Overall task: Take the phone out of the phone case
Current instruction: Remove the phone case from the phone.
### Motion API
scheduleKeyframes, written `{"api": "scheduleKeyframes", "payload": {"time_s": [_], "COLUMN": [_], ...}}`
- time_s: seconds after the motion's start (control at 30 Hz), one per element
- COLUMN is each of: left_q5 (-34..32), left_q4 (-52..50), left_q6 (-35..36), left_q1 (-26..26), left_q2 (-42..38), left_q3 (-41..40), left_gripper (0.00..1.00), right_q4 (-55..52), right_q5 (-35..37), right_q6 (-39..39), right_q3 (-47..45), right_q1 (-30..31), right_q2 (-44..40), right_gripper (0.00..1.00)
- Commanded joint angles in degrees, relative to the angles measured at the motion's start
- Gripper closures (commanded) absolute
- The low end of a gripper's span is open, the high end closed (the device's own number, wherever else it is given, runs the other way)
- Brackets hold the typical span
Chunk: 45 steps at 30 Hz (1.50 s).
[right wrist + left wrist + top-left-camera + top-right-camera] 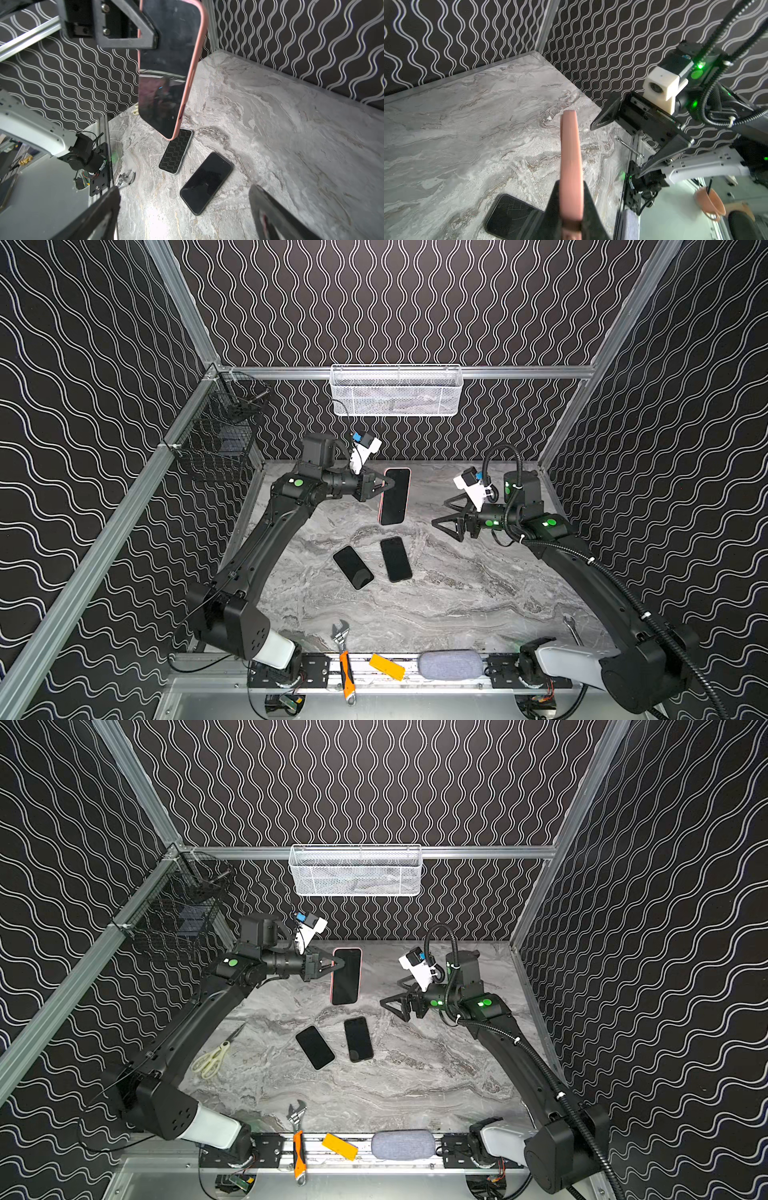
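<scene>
Marble-grey desk (457, 605) carries two bare phones (353, 567) near its middle. Above its far half hangs the phone (395, 502), not yet out of its pink phone case (193, 70). In both top views its long axis runs twelve to six and its screen shows. The left claw (384, 485) pinches its nine o'clock edge. The right claw (441, 514) is spread wide and empty at its three o'clock, likely the free puller.

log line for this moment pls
left hand: shut on phone in pink case, held up | right hand: open, empty | phone not yet out
</scene>
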Motion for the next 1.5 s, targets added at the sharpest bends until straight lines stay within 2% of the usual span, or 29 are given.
{"api": "scheduleKeyframes", "payload": {"time_s": [0.0,0.17,0.37,0.57,0.7,0.9,1.33,1.47], "left_q5": [7.3,9.2,11.5,15.6,16.7,18.9,21.2,21.3], "left_q4": [-3.5,-7.1,-12.9,-17.0,-18.7,-20.5,-20.8,-20.8], "left_q6": [9.3,15.7,22.6,26.8,29.4,31.4,31.8,31.9], "left_q1": [0.2,0.3,0.2,0.2,0.2,0.3,0.2,0.2], "left_q2": [0.7,2.2,4.4,5.9,5.7,6.7,4.8,4.1], "left_q3": [1.7,4.1,7.2,9.0,8.9,9.0,7.6,7.0], "left_gripper": [1.00,1.00,1.00,1.00,1.00,1.00,1.00,1.00], "right_q4": [1.4,-5.2,-1.8,-0.7,-1.4,-1.5,-3.4,-3.5], "right_q5": [-1.3,3.4,4.5,5.1,6.4,10.6,11.6,10.6], "right_q6": [-4.9,-9.8,-9.4,-10.2,-10.8,-11.8,-12.5,-12.4], "right_q3": [-0.4,2.9,1.3,1.0,1.4,2.2,4.0,4.5], "right_q1": [0.4,3.5,7.4,10.9,13.4,17.9,18.9,19.0], "right_q2": [-0.3,3.0,3.1,2.8,3.9,5.8,9.5,9.7], "right_gripper": [0.03,0.01,0.01,0.09,0.11,0.14,0.23,0.29]}}
